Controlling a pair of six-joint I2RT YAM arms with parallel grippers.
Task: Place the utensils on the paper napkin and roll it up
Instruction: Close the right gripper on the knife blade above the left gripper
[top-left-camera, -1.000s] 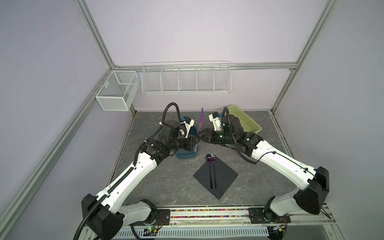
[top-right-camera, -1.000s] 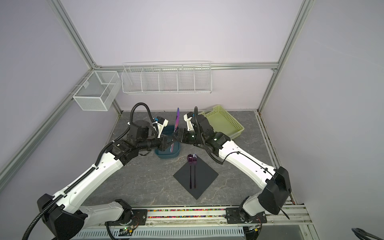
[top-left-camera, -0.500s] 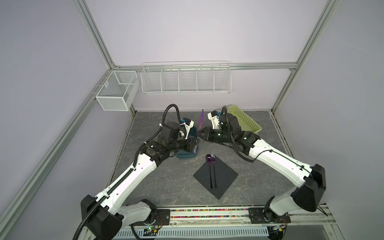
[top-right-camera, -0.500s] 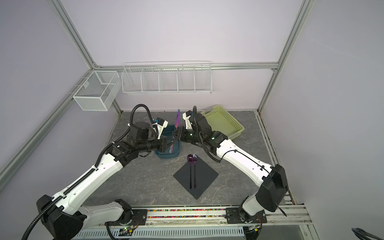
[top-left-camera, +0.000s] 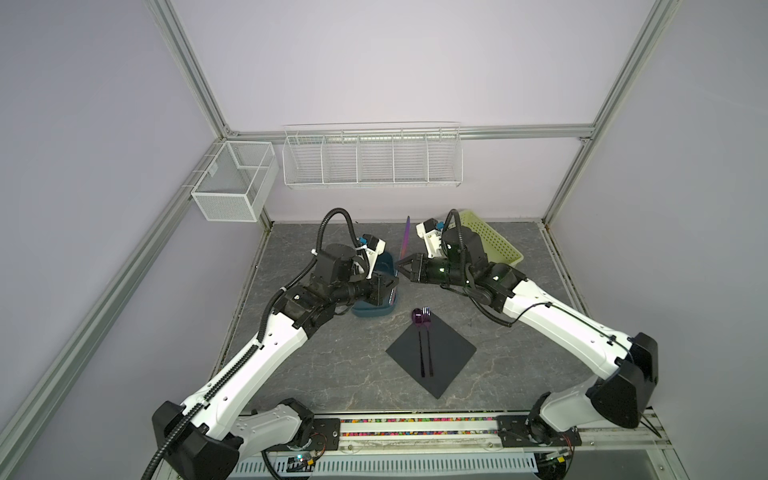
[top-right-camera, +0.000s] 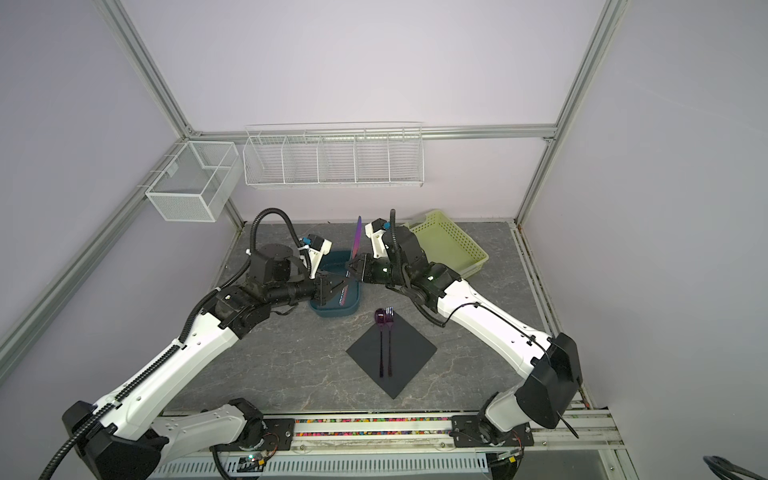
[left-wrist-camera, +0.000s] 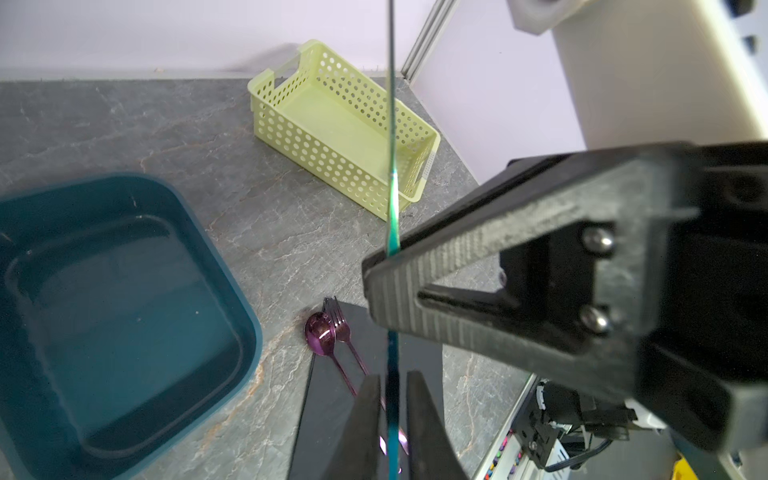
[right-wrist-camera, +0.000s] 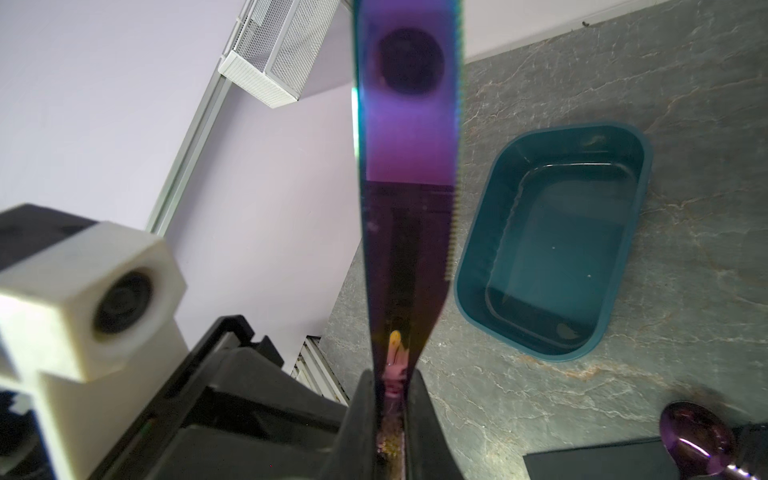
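The knife (top-left-camera: 405, 245) stands upright above the teal tub, blade up, in both top views. My right gripper (top-left-camera: 398, 269) is shut on its lower part; the right wrist view shows the jaws (right-wrist-camera: 388, 374) pressed on the purple blade (right-wrist-camera: 409, 145). Just below, my left gripper (top-left-camera: 390, 286) has its fingers either side of the knife's thin edge (left-wrist-camera: 391, 124) with a small gap on each side, so it is open. The spoon (top-left-camera: 417, 318) and fork (top-left-camera: 426, 311) lie side by side on the black paper napkin (top-left-camera: 449, 353), heads past its far corner.
The teal tub (top-left-camera: 384, 309) sits under both grippers and looks empty in the right wrist view. A pale yellow-green basket (top-left-camera: 494, 241) stands at the back right. White wire baskets hang on the back wall (top-left-camera: 372, 158).
My right gripper has closed onto the knife. My left gripper's jaws have eased apart from it. The knife stays upright in about the same place.
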